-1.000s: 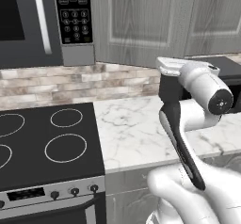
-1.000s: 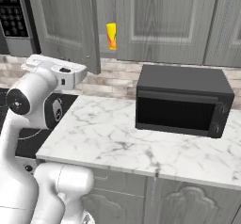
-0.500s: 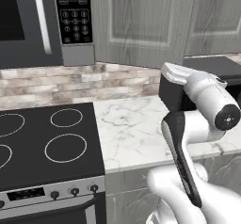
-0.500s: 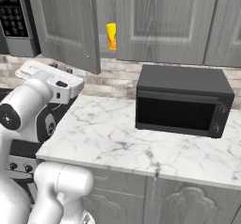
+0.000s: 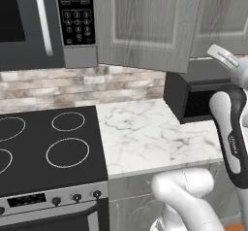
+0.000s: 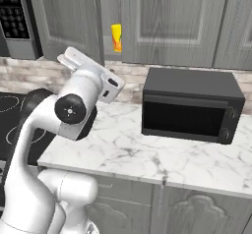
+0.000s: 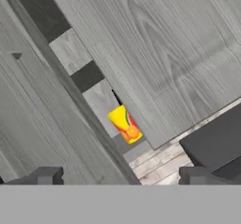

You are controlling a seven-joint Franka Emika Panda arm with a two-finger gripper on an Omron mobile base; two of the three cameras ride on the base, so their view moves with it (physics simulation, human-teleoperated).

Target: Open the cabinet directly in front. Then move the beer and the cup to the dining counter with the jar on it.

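The cup [image 6: 116, 37] stands upright inside the cabinet [image 6: 167, 16], its long axis vertical, showing in the gap beside the left door, which is swung partly open; in the hand view it appears tilted only because that camera is rolled. It is yellow with a round orange mark and red curves on its side and no lettering I can read. The gripper [image 7: 120, 176] is spread wide, holding nothing, its fingertips [image 7: 44, 176] well apart below the cup
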